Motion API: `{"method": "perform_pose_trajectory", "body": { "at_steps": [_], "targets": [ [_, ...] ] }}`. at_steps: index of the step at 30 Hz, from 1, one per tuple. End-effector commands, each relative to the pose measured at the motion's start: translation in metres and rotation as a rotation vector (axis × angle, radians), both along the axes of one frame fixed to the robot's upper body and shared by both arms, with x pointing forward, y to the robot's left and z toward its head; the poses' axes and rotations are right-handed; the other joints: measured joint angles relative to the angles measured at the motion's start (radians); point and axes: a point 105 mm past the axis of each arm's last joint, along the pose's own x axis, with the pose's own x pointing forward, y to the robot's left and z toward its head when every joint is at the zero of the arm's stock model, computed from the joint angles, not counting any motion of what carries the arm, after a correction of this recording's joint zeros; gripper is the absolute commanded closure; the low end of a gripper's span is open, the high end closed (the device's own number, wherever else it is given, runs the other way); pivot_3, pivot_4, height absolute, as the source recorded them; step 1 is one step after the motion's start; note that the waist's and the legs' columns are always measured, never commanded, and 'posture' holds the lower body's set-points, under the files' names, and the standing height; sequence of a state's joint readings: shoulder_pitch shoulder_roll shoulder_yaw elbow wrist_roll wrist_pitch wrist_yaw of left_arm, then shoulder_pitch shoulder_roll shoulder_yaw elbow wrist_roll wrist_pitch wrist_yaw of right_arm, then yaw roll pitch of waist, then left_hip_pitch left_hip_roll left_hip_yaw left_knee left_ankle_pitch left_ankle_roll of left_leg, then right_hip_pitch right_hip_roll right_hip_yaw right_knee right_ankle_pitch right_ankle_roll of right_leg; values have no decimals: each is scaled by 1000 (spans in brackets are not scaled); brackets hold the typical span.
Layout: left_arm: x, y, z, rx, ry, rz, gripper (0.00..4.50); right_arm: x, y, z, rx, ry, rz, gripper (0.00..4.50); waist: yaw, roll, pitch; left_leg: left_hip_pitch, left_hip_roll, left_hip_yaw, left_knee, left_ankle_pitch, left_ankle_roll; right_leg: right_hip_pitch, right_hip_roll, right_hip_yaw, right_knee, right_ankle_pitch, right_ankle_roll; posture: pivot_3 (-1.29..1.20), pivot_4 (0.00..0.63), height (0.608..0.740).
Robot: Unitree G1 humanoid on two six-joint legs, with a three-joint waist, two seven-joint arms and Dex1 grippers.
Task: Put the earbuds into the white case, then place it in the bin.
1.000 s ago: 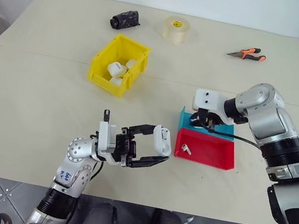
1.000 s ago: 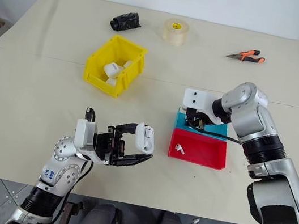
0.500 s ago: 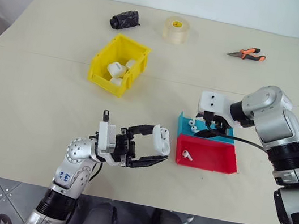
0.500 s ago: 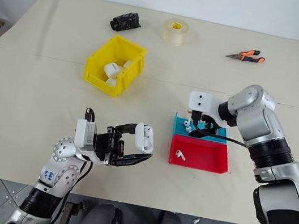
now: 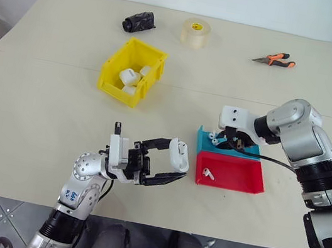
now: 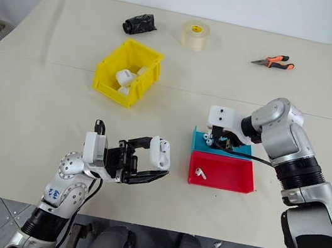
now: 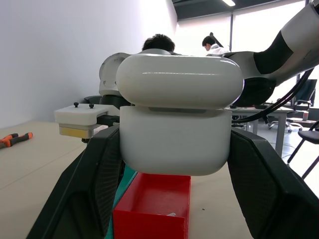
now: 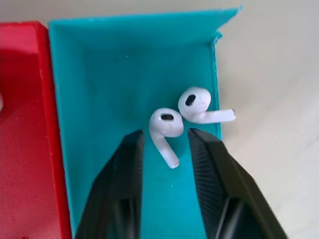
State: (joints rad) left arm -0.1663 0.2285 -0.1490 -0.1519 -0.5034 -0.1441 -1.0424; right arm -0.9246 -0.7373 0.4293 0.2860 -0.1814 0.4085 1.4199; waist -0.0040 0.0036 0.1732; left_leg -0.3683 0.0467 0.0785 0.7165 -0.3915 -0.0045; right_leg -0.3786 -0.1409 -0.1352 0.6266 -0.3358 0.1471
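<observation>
I am at the pick-up of an earbud: my left gripper point(image 5: 173, 163) is clamped on the white case point(image 5: 179, 154), held above the near table edge, left of the red tray point(image 5: 233, 180). My right gripper point(image 8: 166, 142) stands partly open over the teal tray point(image 8: 104, 79), holding nothing, one earbud point(image 8: 166, 127) lying between its fingertips with a second point(image 8: 198, 105) just beyond. Next I judge I must close on that stem without nudging its neighbour; the bin point(image 5: 114, 71) sits far left.

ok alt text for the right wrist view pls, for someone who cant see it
The right gripper hovers with its two black fingers apart around the stem of one white earbud lying in the teal tray. A second earbud lies touching it by the tray's edge, and the red tray sits alongside.
</observation>
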Motion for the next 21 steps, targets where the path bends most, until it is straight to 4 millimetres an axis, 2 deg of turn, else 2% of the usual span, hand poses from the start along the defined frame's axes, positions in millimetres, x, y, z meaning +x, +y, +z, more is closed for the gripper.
{"method": "perform_pose_trajectory", "body": {
  "at_steps": [1,7,20,21],
  "targets": [
    [-7,-1,10,-22,-43,-14,1527,-2,6,6,0,-29,37,3092,0,0,0,0,0,0,0,0,0,0,0,0,0,0,0,0,150,740],
    [-7,-2,10,-26,-44,-15,1527,-3,11,5,0,-26,58,3092,0,0,0,0,0,0,0,0,0,0,0,0,0,0,0,0,150,740],
    [-6,-1,11,-26,-46,-8,1527,1,7,-2,-31,-33,71,3092,0,0,0,0,0,0,0,0,0,0,0,0,0,0,0,0,150,740],
    [-5,-1,11,-25,-47,-8,1527,1,8,-2,-29,-32,72,3272,0,0,0,0,0,0,0,0,0,0,0,0,0,0,0,0,150,740]
  ]
}}
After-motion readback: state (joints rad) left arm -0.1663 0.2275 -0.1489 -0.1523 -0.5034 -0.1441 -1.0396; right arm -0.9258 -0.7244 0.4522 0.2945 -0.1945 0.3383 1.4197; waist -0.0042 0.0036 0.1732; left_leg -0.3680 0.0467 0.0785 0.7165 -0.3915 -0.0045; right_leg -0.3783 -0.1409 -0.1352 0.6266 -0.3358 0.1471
